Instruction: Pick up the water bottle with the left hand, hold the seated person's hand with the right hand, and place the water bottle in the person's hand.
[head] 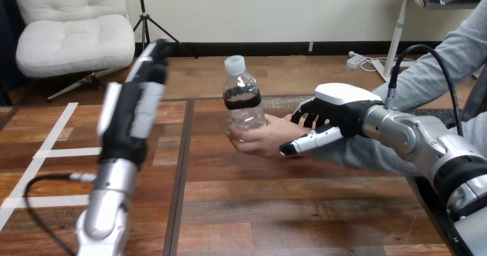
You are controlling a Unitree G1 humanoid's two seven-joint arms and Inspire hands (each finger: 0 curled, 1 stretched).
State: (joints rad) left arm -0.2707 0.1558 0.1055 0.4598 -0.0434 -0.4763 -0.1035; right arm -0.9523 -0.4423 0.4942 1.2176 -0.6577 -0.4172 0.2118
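A clear water bottle (243, 98) with a white cap and a black band stands upright in the person's hand (261, 138), whose fingers wrap its lower part above the middle of the table. My right hand (336, 111) comes in from the right and is loosely around the person's wrist: its fingers (309, 117) curl over the far side and its thumb lies along the near side. My left hand (135, 104) is raised at the left with straight fingers pointing up, open and holding nothing, well apart from the bottle.
White tape lines (54, 151) mark the wooden table (287, 210) at its left. The person's grey sleeve (425, 75) crosses the table's right edge behind my right forearm (413, 135).
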